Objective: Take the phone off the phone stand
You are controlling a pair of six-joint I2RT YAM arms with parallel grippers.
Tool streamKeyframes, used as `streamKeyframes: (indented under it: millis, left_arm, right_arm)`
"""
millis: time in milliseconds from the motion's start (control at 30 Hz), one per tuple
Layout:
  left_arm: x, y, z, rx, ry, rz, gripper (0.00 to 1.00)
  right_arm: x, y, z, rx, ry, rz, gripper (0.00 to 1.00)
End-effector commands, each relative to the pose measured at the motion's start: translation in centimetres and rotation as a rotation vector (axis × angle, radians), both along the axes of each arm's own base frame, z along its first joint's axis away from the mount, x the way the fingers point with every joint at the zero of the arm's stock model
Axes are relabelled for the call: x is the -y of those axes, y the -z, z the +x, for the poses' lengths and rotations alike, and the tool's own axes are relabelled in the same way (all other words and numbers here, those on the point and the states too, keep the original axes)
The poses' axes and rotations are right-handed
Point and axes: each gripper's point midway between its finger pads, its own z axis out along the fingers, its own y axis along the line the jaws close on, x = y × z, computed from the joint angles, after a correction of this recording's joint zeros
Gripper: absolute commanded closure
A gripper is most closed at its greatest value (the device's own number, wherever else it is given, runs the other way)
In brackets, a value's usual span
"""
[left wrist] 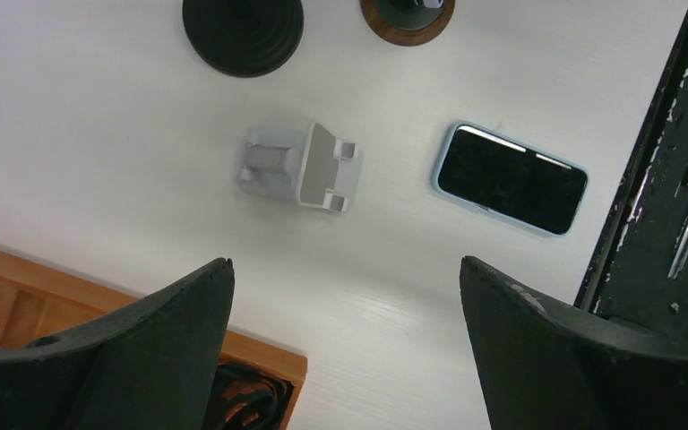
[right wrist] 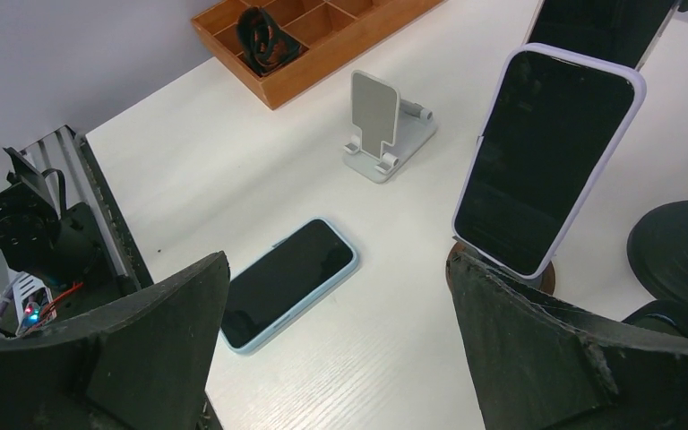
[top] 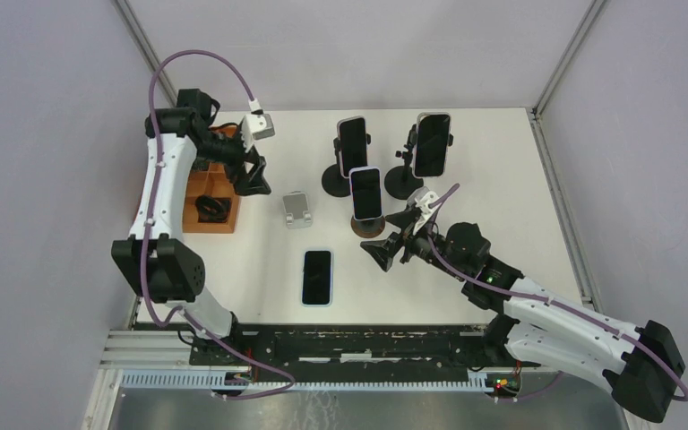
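A phone in a light blue case (top: 317, 277) lies flat, screen up, on the white table; it also shows in the left wrist view (left wrist: 511, 177) and the right wrist view (right wrist: 288, 282). A small grey folding phone stand (top: 297, 210) (left wrist: 303, 167) (right wrist: 382, 125) stands empty beside it. A phone in a lilac case (top: 366, 193) (right wrist: 549, 159) sits upright on a stand with a round wooden base (top: 372, 225). My right gripper (top: 391, 247) (right wrist: 336, 269) is open and empty, just in front of that base. My left gripper (top: 257, 179) (left wrist: 345, 269) is open and empty, above the table's left side.
Two more phones (top: 352, 146) (top: 432, 143) sit on black round-based stands (top: 336, 182) at the back. A wooden compartment tray (top: 210, 193) (right wrist: 309, 40) with a coiled black cable stands at the left. The black rail (top: 358, 340) runs along the table's near edge.
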Motion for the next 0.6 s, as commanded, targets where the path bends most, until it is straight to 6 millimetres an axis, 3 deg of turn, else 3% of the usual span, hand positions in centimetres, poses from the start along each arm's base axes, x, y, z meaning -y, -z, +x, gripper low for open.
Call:
streamKeyframes:
  millis: [0, 100, 200, 300, 567]
  left_arm:
    - [-1.8, 1.8, 0.8, -0.197, -0.133, 0.051, 0.0]
    - [-2.3, 1.5, 1.2, -0.142, -0.186, 0.088, 0.0]
    - [-1.8, 0.5, 3.1, 0.021, -0.32, 0.069, 0.0]
    - [1.0, 0.5, 2.9, 0.064, -0.391, 0.042, 0.0]
    - [11.0, 4.1, -1.0, -0.164, -0.356, -0.104, 0.0]
  right_arm:
    - [-0.3, -1.7, 0.1, -0.001, -0.006, 0.028, 0.02]
    - [-0.1, -1.4, 0.5, -0.015, 0.017, 0.021, 0.02]
    - [-0.1, -1.3, 0.8, -0.017, 0.022, 0.018, 0.02]
    - [-0.2, -1.2, 0.8, -0.025, 0.013, 0.015, 0.02]
    - [0.7, -2.5, 1.1, -0.03, 0.033, 0.037, 0.02]
